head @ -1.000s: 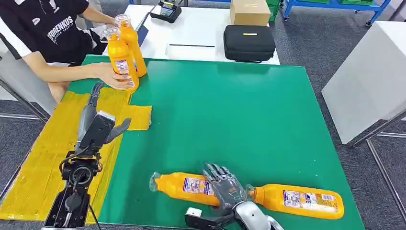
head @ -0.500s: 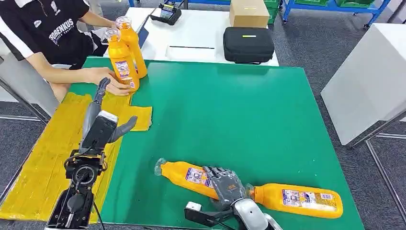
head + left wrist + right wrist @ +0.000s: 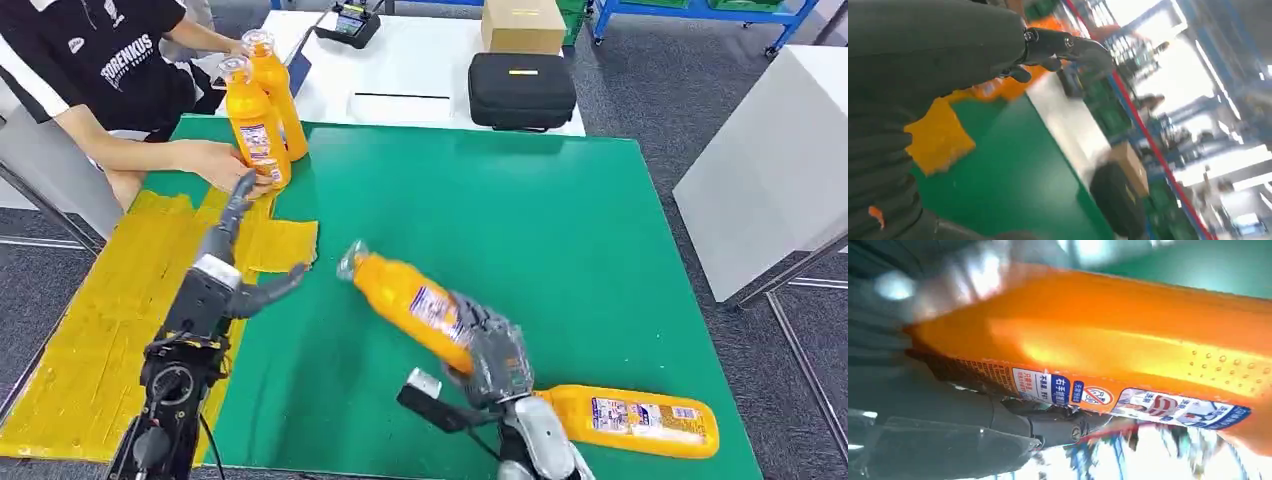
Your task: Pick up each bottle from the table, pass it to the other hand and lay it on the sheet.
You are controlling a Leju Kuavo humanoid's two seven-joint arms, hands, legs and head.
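Bottle (image 3: pixel 410 304) tilted above open green mat, apparently gripped by right hand (image 3: pixel 495 355); left hand (image 3: pixel 228 275) spread, empty.

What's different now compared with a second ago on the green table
The right hand has gripped and lifted one bottle off the table, tilted cap-up toward the left. The left hand has moved forward and inward, open. The second lying bottle and the person's two upright bottles stayed put.

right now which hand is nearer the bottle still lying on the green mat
Right. The right hand, holding the lifted bottle, is just beside the neck end of the lying bottle. The left hand is far across the mat, at the yellow sheet.
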